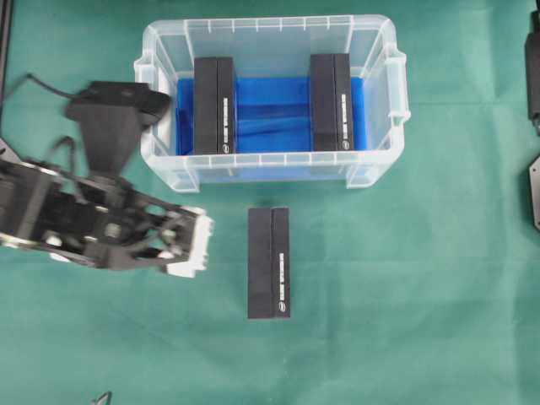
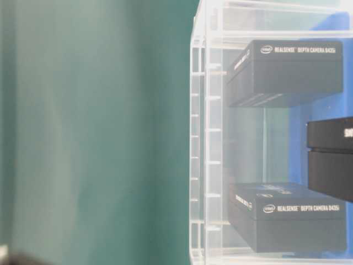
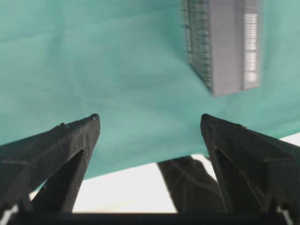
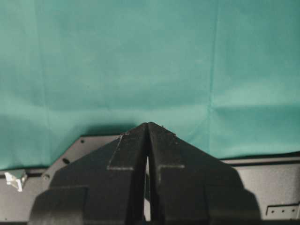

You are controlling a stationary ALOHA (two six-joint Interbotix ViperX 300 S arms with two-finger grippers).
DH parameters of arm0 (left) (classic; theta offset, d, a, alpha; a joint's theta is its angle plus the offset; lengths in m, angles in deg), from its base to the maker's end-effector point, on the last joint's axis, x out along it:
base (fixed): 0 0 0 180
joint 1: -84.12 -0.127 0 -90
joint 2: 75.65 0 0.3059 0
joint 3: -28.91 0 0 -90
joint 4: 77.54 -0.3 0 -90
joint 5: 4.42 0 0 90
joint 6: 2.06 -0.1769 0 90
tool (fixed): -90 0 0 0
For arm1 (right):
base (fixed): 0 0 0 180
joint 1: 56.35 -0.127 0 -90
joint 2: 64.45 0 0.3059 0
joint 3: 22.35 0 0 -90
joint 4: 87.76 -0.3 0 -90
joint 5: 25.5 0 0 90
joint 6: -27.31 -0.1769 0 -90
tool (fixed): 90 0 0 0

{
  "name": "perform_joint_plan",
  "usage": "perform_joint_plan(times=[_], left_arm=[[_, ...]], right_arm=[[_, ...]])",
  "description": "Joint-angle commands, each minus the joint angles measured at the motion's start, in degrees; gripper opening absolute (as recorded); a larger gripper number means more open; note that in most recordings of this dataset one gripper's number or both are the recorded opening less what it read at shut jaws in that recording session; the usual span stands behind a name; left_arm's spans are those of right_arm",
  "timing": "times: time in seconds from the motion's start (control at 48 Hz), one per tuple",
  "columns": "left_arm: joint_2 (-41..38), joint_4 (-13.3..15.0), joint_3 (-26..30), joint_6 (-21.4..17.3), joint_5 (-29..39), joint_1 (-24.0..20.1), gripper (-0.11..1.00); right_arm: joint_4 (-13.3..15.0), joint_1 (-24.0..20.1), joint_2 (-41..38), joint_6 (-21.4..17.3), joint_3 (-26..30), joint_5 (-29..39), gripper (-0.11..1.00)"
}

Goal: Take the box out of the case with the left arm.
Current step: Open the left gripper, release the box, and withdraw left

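Note:
The case (image 1: 160,160), a clear tub with a blue floor, stands at the back centre. Two black boxes lie in it, one at the left (image 1: 213,105) and one at the right (image 1: 331,101); the table-level view shows both through the case wall (image 2: 207,138), one box (image 2: 287,72) above the other (image 2: 292,215). A third black box (image 1: 269,262) lies on the green cloth in front of the case, also seen in the left wrist view (image 3: 225,44). My left gripper (image 1: 198,245) (image 3: 150,117) is open and empty, left of that box. My right gripper (image 4: 148,124) is shut over bare cloth.
Black parts of the right arm (image 1: 533,190) sit at the right edge of the overhead view. The left arm's body (image 1: 110,126) reaches beside the case's left end. The green cloth (image 1: 405,295) covers the table.

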Motion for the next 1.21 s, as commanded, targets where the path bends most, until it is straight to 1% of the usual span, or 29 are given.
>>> perform_joint_plan(times=[0.0,0.167,0.292,0.583,0.666,0.771,0.833,0.895,1.041,1.187], left_arm=[[4.7,-0.3,-2.6,0.0,0.0,0.6,0.88],[10.9,-0.3,-9.0,0.4,0.0,1.1,0.88],[14.3,-0.3,-12.0,0.8,0.0,1.1,0.88],[15.0,-0.4,-12.9,0.5,0.1,1.1,0.88],[15.1,-0.5,-12.9,0.5,0.4,0.5,0.88],[15.2,-0.6,-12.8,0.1,0.6,-1.6,0.88],[15.3,-0.6,-12.8,-0.8,0.7,-3.3,0.88],[15.4,-0.6,-12.7,-2.5,0.6,-5.0,0.88],[15.6,-0.6,-12.7,-8.2,0.8,-10.1,0.88],[15.5,-0.6,-12.2,-14.5,0.8,-17.5,0.88]], right_arm=[[0.3,0.0,-0.1,0.2,1.5,0.1,0.0],[0.9,0.0,-0.1,0.3,1.2,0.0,0.0],[0.9,0.0,-0.1,0.3,1.2,0.1,0.0],[0.9,0.0,-0.2,0.3,1.1,0.0,0.0],[1.0,0.1,-0.1,0.3,1.1,0.0,0.0],[0.9,0.1,-0.1,0.3,1.1,0.0,0.0],[0.9,0.1,-0.1,0.3,1.1,0.1,0.0],[1.0,0.1,-0.2,0.3,1.1,0.0,0.0],[1.0,0.0,-0.2,0.3,1.1,0.0,0.0],[0.9,0.0,-0.1,0.3,1.1,0.0,0.0]])
